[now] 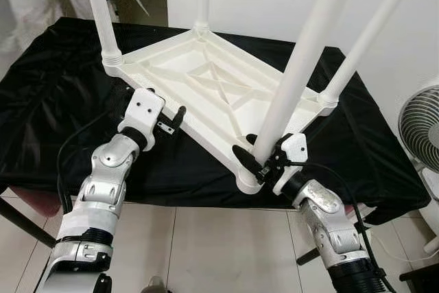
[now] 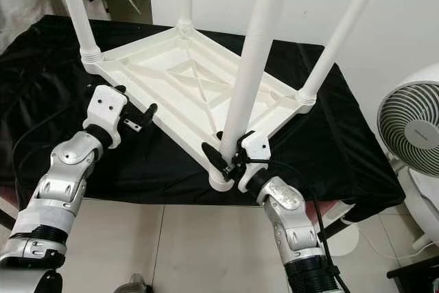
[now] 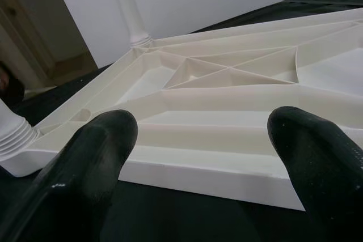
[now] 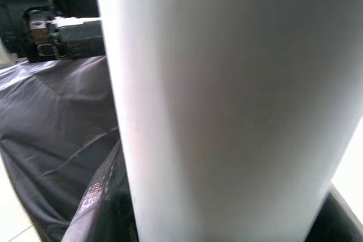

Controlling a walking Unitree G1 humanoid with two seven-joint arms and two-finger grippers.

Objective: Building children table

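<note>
Upside-down white tabletop (image 1: 206, 87) lying on worktop (image 1: 62, 121) w/ black cloth, 3 legs already standing in corner sockets. 4th leg (image 1: 295, 73) gripped near its base by right hand (image 1: 264, 159), closed round it, foot at near corner socket (image 1: 248, 182); seated or not, can't tell. Left hand (image 3: 198, 157) open, just off tabletop's near edge, holding nothing.

Risks, as judgement: leg going in crooked and jamming; tabletop sliding on cloth, since left hand not bracing it; near corner sits at worktop edge, so push could tip it off. Fan (image 2: 411, 128) close on right.

Containers: none seen.
</note>
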